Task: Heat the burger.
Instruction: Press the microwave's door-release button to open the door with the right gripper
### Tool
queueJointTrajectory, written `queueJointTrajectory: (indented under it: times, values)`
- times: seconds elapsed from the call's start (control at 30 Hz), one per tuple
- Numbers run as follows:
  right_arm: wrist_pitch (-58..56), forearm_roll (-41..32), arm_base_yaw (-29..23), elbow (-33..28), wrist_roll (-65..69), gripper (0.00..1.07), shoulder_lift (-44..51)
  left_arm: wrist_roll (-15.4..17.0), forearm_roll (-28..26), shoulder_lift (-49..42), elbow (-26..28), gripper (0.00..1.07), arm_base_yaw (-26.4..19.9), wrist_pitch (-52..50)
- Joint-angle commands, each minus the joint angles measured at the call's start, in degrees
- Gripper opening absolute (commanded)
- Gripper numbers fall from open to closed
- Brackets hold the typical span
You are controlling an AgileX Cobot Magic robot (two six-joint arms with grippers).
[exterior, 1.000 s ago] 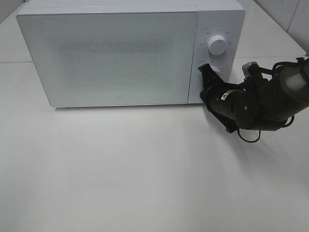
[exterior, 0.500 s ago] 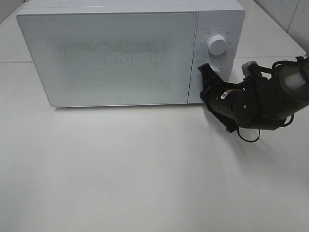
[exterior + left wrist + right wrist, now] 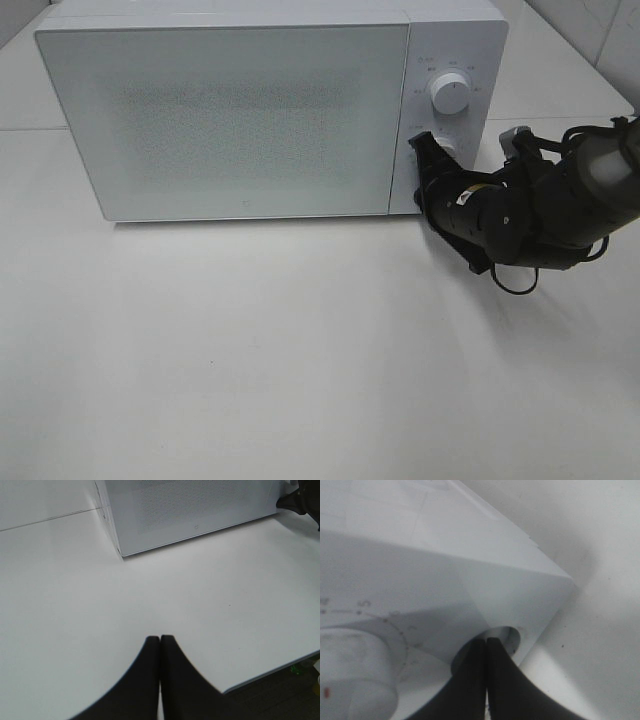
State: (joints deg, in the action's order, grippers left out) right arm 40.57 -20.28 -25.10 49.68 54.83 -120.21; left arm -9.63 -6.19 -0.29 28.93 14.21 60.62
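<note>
Touching microwave panel recess (image 3: 513,636), right end effector (image 3: 486,642) closed, empty

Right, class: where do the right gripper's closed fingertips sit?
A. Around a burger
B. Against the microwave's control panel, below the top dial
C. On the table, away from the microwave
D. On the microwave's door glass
B: the right gripper is shut, with its tips at a round recess in the control panel, below the top dial.

Right gripper (image 3: 424,142) and arm (image 3: 540,205), beside the microwave (image 3: 230,110): matte black, rounded housings. Thin black cable (image 3: 515,287) loops under the arm.
</note>
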Motion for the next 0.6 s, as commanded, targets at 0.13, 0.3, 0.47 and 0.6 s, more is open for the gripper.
queueJointTrajectory:
  times: [0.13, 0.3, 0.47, 0.6]
  values:
    - [10.4, 0.7, 0.5, 3.8, -1.1, 0.00, 0.3, 0.3, 0.0, -1.2, -0.1, 0.00, -0.2, -0.9]
    - [10.4, 0.7, 0.5, 4.7, 0.1, 0.00, -0.9, 0.3, 0.0, -1.2, -0.1, 0.00, -0.2, -0.9]
    - [10.9, 1.4, 1.1, 4.7, 1.0, 0.00, -0.7, 0.3, 0.0, -1.2, -0.1, 0.00, -0.2, -0.9]
    - [10.7, 2.8, 1.1, 4.5, 1.3, 0.00, -0.3, 0.3, 0.0, -1.2, -0.1, 0.00, -0.2, -0.9]
